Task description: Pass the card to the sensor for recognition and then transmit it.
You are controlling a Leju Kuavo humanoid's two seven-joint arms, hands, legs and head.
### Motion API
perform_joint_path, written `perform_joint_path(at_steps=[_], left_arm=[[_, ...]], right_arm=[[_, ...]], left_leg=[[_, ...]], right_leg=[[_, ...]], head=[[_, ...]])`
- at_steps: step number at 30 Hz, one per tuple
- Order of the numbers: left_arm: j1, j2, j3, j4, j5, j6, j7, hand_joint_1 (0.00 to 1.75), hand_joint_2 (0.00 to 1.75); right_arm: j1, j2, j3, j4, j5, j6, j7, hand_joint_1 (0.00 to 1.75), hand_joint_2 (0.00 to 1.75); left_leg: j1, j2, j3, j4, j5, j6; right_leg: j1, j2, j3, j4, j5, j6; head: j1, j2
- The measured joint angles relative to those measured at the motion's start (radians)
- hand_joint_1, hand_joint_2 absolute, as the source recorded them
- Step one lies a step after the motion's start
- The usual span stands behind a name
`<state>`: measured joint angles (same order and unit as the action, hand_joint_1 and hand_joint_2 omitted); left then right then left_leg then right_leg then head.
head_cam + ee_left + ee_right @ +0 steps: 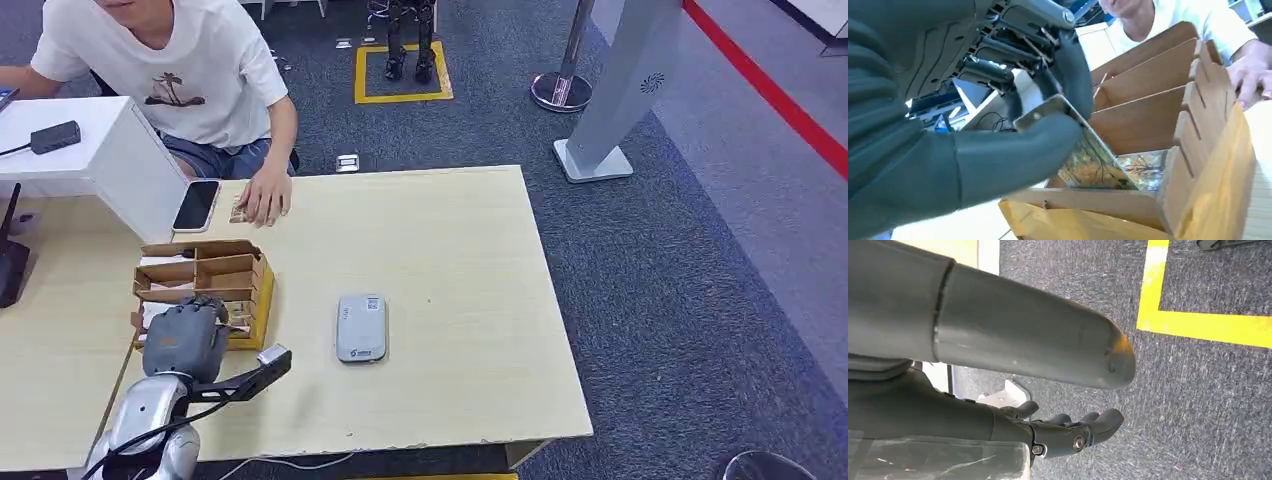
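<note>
Wooden card box, left hand pinching a card.

Head view: the left hand [185, 338] sits over the near compartment of the wooden box [245, 272] on the table [460, 300], the grey sensor [361, 327] well apart to its right. Left wrist view: thumb and fingers [1075, 75] grasp the card [1088, 152], tilted, its lower end inside the box. Right wrist view: the right hand [1068, 432] hangs over carpet, fingers released and loosely apart.

Card [1088, 160] print blurred — part just below upper edge hidden under robot hand [1013, 145]
</note>
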<state>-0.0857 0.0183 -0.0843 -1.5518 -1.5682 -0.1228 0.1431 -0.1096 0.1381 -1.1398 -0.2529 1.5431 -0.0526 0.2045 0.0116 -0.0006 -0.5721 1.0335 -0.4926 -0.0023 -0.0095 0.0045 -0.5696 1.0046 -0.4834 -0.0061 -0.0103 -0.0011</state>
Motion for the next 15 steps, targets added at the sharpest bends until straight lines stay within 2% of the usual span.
perform_joint_path(at_steps=[15], left_arm=[[-0.008,-0.008,0.007,0.0,0.0,0.003,-0.01,1.75,1.75]], right_arm=[[0.0,0.0,0.0,0.0,0.001,-0.001,0.003,0.0,0.0]], left_leg=[[0.0,0.0,0.0,0.0,0.0,0.0]], right_leg=[[0.0,0.0,0.0,0.0,0.0,0.0]], head=[[0.0,0.0]])
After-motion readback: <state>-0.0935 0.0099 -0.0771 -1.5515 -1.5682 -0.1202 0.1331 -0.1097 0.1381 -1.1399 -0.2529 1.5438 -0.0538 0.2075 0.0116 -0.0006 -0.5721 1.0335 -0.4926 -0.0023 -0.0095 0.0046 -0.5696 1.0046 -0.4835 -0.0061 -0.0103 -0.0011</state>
